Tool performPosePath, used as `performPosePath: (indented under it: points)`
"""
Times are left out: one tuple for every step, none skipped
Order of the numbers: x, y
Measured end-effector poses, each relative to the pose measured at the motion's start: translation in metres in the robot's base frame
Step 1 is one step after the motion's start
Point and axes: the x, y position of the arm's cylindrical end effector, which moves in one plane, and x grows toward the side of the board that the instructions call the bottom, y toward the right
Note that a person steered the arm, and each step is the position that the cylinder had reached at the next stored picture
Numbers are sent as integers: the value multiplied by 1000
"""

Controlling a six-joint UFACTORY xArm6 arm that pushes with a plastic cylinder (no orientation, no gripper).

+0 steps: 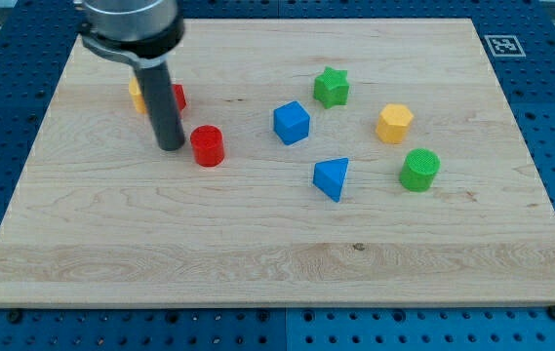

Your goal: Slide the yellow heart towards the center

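- my tip (171, 147): lower end of the straight dark rod, down on the pale wooden board (257, 253) in its left half; no claw on this rig, nothing to open or shut, nothing held
- red cylinder block (207, 146): just beside my tip on the view's right, upright; small gap or touching, cannot tell
- red block (178, 97): just above my tip toward the view's top, mostly hidden behind the rod, shape unclear
- yellow block (137, 95): up and slightly left of my tip, half hidden by the rod; only a yellow edge shows, heart shape cannot be confirmed; sits next to the red block, far from the board's centre
- blue cube block (292, 123): right of my tip, past the red cylinder, near board centre
- blue triangular block (332, 178): right and lower than my tip
- green star block (332, 87): right and higher, beyond the blue cube
- yellow hexagonal block (394, 124): well to the right
- green cylinder block (419, 169): farthest right, just below the yellow hexagon
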Motion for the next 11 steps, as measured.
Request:
performPosePath:
  points:
    - [-21, -51]
    - [-44, -54]
    - [-63, -38]
    - [-75, -31]
    - [-101, -49]
    - [-120, -60]
    - [-111, -58]
    - [-109, -40]
    - [-110, -10]
    - [-110, 21]
    - [-110, 29]
